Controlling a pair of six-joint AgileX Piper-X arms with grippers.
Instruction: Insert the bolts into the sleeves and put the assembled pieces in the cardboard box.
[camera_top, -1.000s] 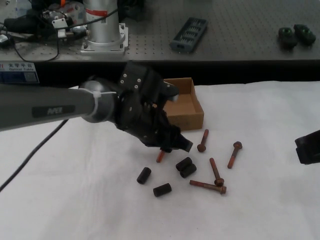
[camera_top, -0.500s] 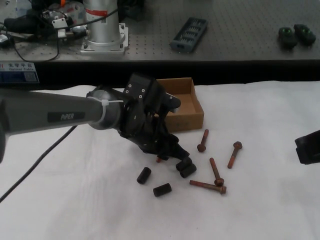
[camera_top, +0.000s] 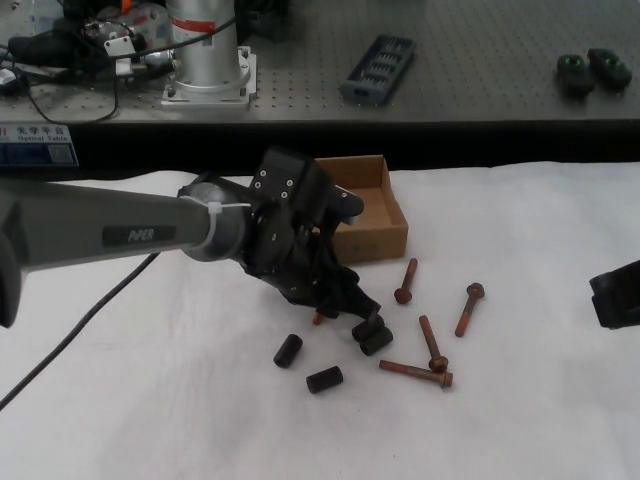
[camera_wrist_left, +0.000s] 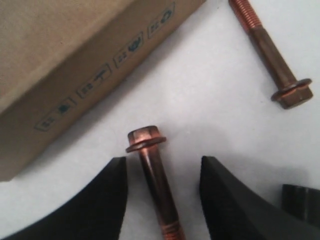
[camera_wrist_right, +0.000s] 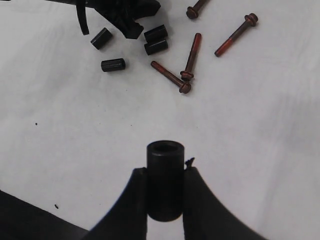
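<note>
Just beside cardboard box (camera_wrist_left: 60, 50), bolt (camera_wrist_left: 152, 170)

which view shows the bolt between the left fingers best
The left wrist view: the bolt lies close up, head and shank clear, between the open fingers of the left gripper. The high view shows just an orange bit under that gripper; in the right wrist view the gripper hides it.

high view over bench (camera_top: 150, 420), wrist views nearer, sharing bolts (camera_top: 412, 371)
</note>
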